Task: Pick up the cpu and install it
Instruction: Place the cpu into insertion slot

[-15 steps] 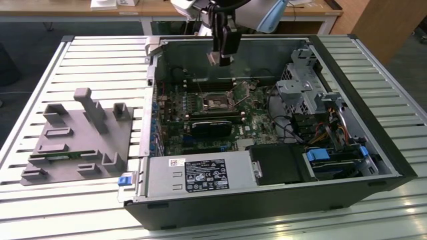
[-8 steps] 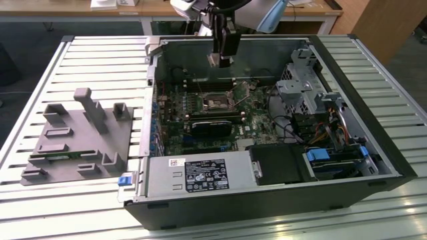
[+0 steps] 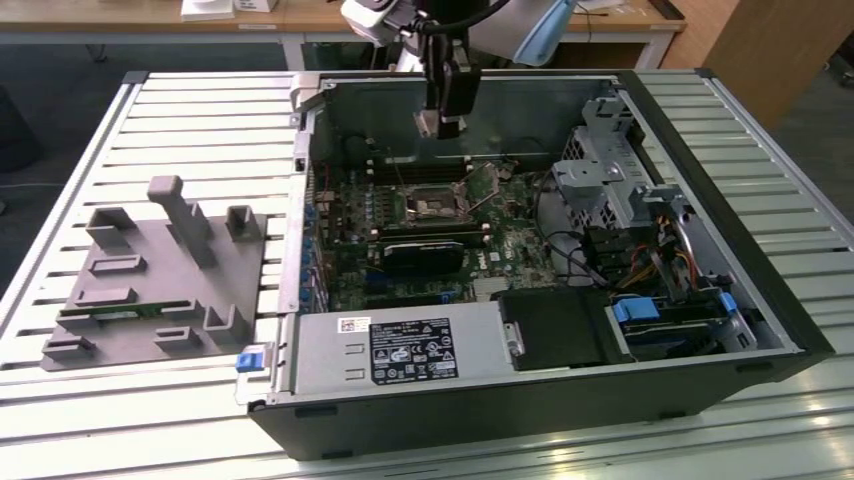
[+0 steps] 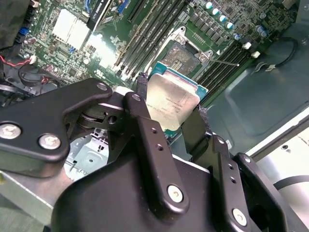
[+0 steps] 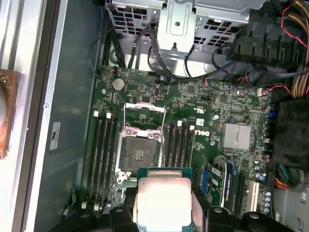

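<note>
The cpu [image 4: 171,99], a flat square chip with a silvery metal top and a green edge, sits between the two black fingers [image 4: 145,125] of my gripper [image 4: 171,104], which is shut on it. In the first wrist view the cpu [image 5: 164,198] hangs over the green motherboard, apart from the open socket [image 5: 140,150] and just beside it in the picture. The socket's metal frame [image 4: 186,41] stands flipped up. In the exterior view my gripper [image 3: 445,122] hangs inside the open computer case, well above the socket [image 3: 434,207].
Memory slots [image 5: 104,154] flank the socket. A drive cage [image 3: 601,170] and cables [image 3: 587,260] fill the case at the exterior view's right, and the power supply [image 3: 400,350] lies along its near side. A grey parts fixture [image 3: 147,270] holding a green memory stick [image 3: 127,312] sits on the slatted table.
</note>
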### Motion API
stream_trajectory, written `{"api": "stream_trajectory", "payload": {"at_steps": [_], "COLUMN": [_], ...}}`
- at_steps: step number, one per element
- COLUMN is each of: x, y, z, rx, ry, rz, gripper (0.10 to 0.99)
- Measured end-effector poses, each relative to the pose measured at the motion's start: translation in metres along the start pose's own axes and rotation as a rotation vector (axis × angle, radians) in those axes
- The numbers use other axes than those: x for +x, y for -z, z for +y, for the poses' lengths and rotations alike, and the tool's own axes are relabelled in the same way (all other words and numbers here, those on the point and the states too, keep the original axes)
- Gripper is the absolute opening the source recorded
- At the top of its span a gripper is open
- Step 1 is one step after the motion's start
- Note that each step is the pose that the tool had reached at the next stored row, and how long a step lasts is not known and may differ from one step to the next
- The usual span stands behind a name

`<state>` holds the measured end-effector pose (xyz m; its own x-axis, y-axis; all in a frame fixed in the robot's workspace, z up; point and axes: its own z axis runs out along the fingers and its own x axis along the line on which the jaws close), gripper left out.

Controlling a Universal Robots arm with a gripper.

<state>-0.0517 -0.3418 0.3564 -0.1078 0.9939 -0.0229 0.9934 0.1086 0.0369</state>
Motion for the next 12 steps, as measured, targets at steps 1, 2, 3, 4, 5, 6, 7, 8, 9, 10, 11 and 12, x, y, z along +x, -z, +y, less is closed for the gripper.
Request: {"api": "stream_trajectory", "payload": {"at_steps": [1, 2, 3, 4, 5, 6, 7, 8, 9, 10, 11, 12], "x": [0.0005, 0.0011, 0.0016, 0.0018, 0.0020, 0.0021, 0.0023, 0.0025, 0.0027, 0.0029, 0.0030, 0.0030], "y": [-0.0008, -0.0018, -0.0030, -0.0041, -0.0050, -0.0060, -0.0069, -0.0077, -0.0085, -0.0092, -0.0097, -0.0103], "z": [0.0000, 0.0001, 0.0001, 0.0001, 0.0001, 0.0001, 0.0001, 0.0000, 0.0000, 0.0000, 0.0001, 0.0000], "rx": [0.001, 0.001, 0.002, 0.002, 0.002, 0.003, 0.003, 0.003, 0.003, 0.003, 0.003, 0.004], "ry": [-0.001, -0.003, -0.007, -0.014, -0.022, -0.031, -0.040, -0.048, -0.055, -0.059, -0.060, -0.060], "rz": [0.0001, 0.0000, -0.0003, -0.0009, -0.0020, -0.0031, -0.0043, -0.0051, -0.0054, -0.0056, -0.0057, -0.0057], "gripper": [0.533, 0.533, 0.533, 0.533, 0.533, 0.533, 0.533, 0.533, 0.533, 0.533, 0.533, 0.533]}}
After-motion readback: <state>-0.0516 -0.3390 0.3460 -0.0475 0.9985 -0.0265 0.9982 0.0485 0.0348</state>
